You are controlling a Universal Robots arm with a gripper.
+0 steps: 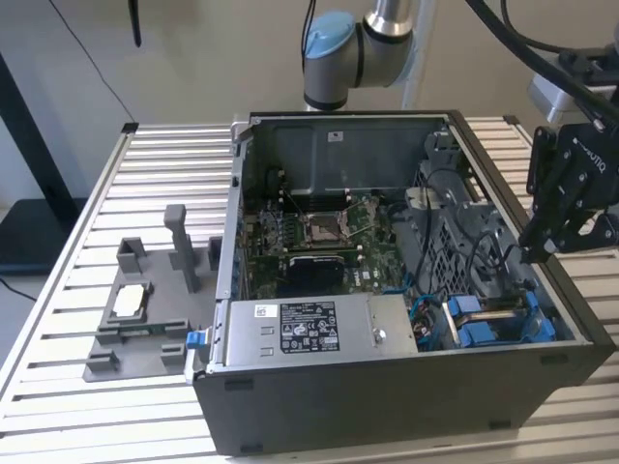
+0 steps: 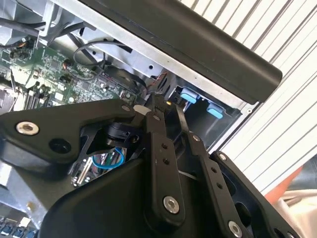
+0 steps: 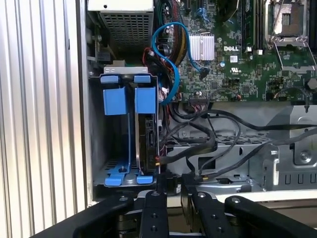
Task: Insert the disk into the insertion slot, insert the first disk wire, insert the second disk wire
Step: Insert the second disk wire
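Exterior view: hovers at 1 o'clock of slot (image 1: 498, 311); cannot tell claw's (image 1: 539, 251) grip; best lowered straight, clear of cables (image 1: 481, 266).

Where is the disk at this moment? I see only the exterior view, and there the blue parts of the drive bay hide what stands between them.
Observer: In the first wrist view the disk stands on edge in the insertion slot, in the compartment nearer the motherboard.
Operator: And the other compartment?
Observer: It holds a blue carrier, with no disk in it that I can see.
Operator: Is any wire plugged into the disk?
Observer: I cannot tell; black cables lie beside its end, close to the gripper.
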